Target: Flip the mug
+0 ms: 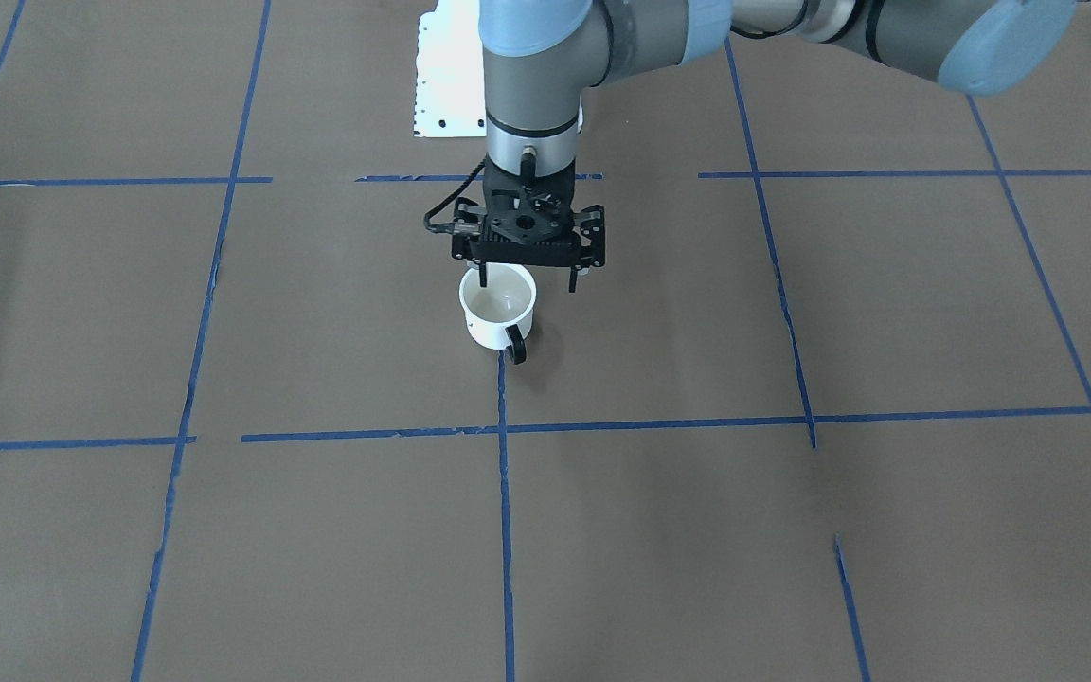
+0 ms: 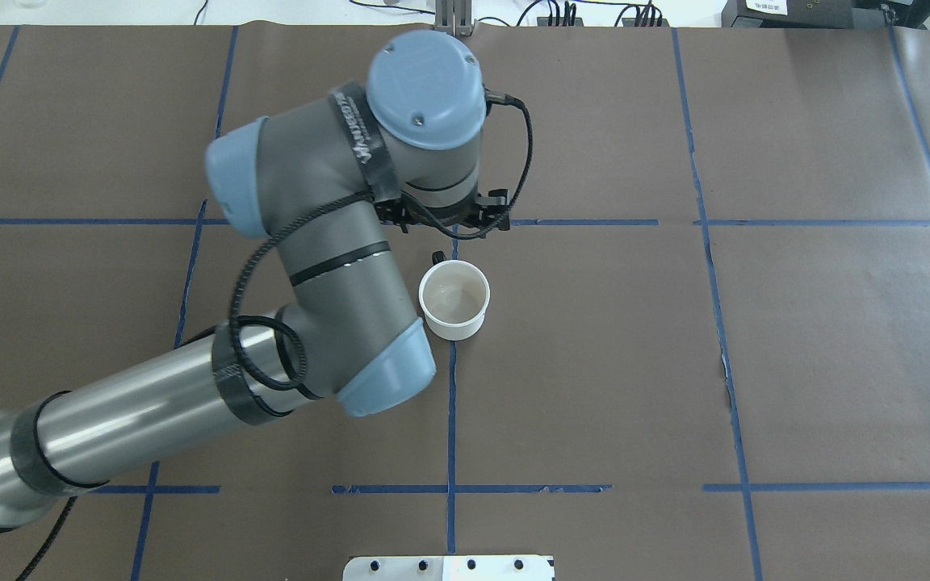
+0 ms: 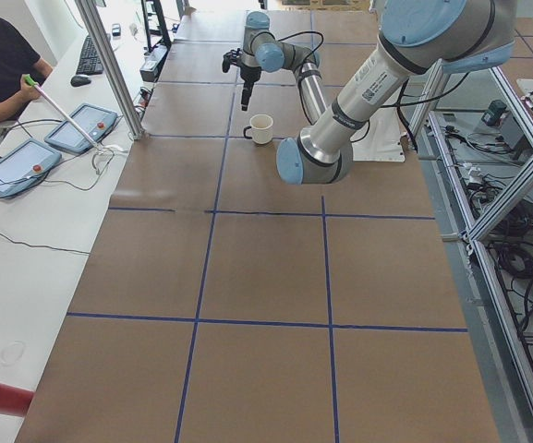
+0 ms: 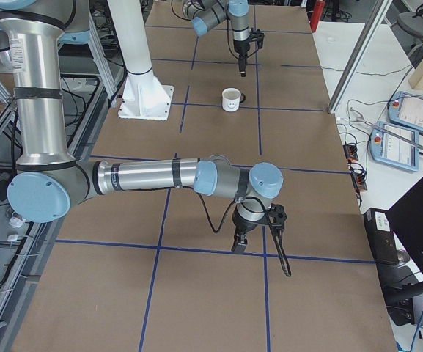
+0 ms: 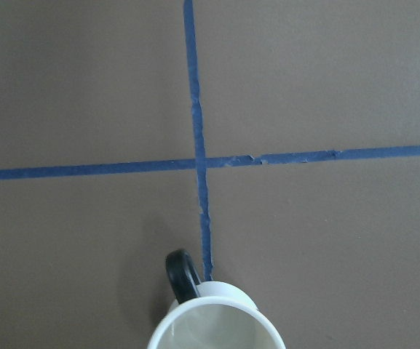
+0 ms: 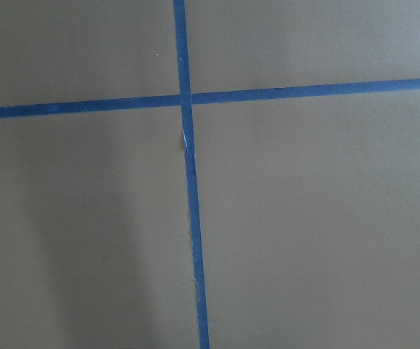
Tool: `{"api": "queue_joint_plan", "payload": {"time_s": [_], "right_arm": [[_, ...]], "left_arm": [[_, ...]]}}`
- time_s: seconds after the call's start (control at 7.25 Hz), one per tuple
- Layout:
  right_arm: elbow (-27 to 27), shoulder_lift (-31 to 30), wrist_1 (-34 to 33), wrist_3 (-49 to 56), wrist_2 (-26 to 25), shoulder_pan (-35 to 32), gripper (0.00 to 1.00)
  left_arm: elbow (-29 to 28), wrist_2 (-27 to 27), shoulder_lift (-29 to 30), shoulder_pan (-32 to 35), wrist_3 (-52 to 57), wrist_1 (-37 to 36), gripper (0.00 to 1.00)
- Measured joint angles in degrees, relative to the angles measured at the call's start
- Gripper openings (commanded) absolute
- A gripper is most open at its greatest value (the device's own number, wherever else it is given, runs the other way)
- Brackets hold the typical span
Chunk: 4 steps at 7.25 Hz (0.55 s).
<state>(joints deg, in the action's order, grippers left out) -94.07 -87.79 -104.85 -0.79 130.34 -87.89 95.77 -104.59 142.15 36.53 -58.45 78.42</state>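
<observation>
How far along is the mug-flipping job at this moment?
Done, apparently: the mug stands upright, mouth up, on the table. In hand: nothing; the left tool hangs open above its handle side, not touching. Left: if mouth-up was the goal, only pulling the arm away; otherwise the whole flip. The right tool sits far off.

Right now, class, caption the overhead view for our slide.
Left gripper, open, hovers beside an upright white mug with black handle on the blue-taped brown table.
</observation>
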Motion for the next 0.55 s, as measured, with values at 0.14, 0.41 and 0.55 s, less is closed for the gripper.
{"api": "queue_joint_plan", "payload": {"time_s": [0.14,0.41,0.55], "right_arm": [[0.01,-0.01,0.00,0.00,0.00,0.00,1.00],[0.02,-0.01,0.00,0.00,0.00,0.00,1.00],[0.02,-0.01,0.00,0.00,0.00,0.00,1.00]], "left_arm": [[2.51,-0.17,-2.63,2.52,3.68,-0.25,1.00],[6.63,-2.94,-10.01,8.69,15.48,0.28,1.00],[7.92,-5.47,-14.07,12.70,22.63,1.39,1.00]]}}
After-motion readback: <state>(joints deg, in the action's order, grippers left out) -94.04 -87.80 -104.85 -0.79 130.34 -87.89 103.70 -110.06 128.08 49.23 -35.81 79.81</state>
